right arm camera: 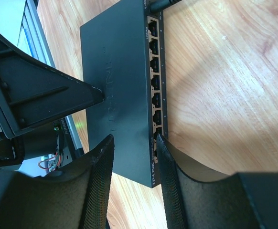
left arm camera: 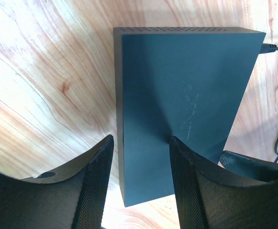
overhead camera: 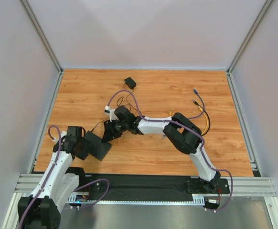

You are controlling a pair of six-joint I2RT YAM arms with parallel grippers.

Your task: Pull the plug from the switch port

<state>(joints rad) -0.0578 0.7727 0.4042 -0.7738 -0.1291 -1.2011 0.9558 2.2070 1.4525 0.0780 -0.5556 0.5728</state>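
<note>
The switch is a flat matte-black box lying on the wooden table. In the right wrist view its port edge shows a row of empty sockets, with a black plug at the far end. The same plug shows in the left wrist view. My left gripper is open and straddles a near corner of the switch, one finger over its top. My right gripper is open over the opposite corner, and its right finger hides the nearest sockets. The left finger rests on the switch top.
A small black adapter block with a thin black lead lies at the back. Loose blue and yellow cables lie at the right. Grey walls enclose the table, and a metal rail runs along the near edge.
</note>
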